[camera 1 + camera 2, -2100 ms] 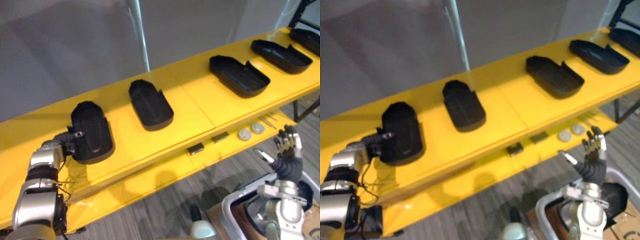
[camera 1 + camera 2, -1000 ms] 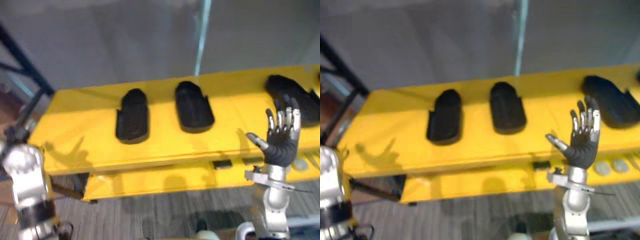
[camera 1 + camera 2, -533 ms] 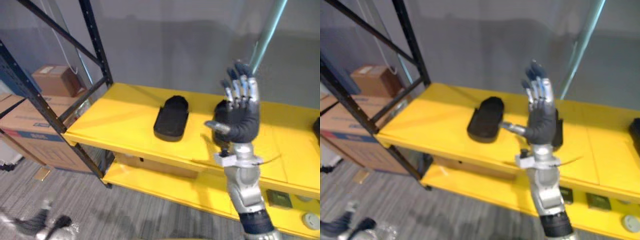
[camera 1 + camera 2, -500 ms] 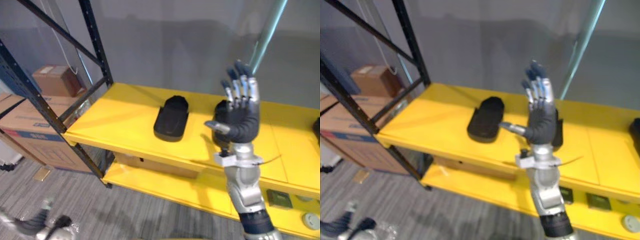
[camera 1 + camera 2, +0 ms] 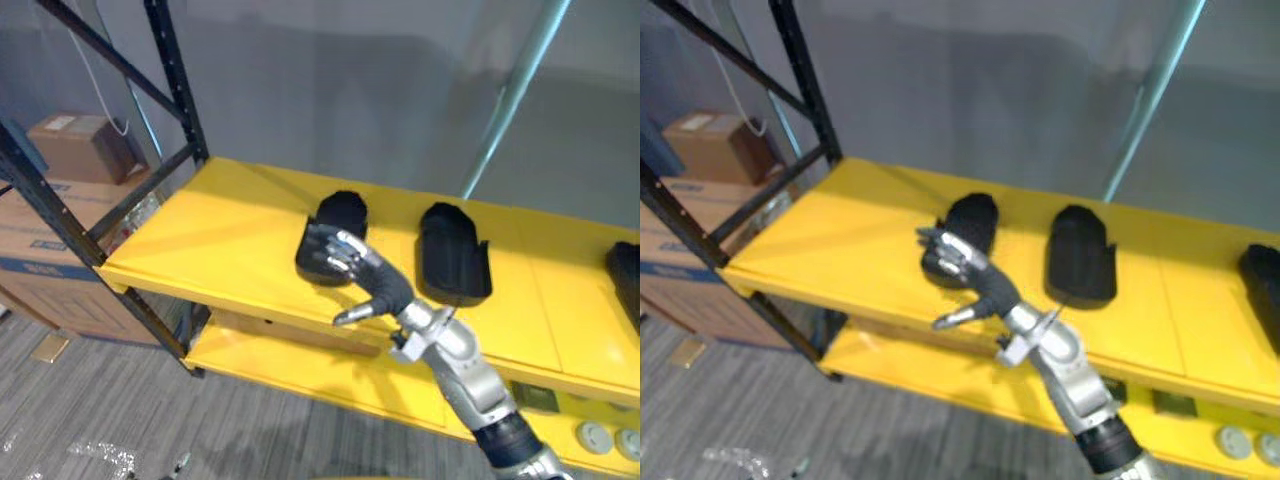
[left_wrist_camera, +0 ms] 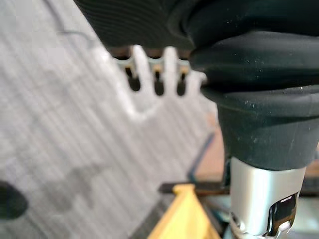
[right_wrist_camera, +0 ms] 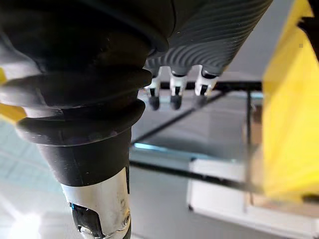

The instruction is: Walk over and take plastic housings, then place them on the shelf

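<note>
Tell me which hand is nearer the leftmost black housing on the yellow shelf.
Right. The right hand hovers open just in front of the housing; the left hand hangs over the grey floor.

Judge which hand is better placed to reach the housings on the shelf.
Right. The right hand is raised at the shelf in front of the end housing, empty; the left hand hangs over the floor.

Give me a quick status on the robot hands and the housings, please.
Right robot hand open, empty, in front of the leftmost housing on the yellow shelf. Left robot hand open, empty, over floor. No obstruction seen.
</note>
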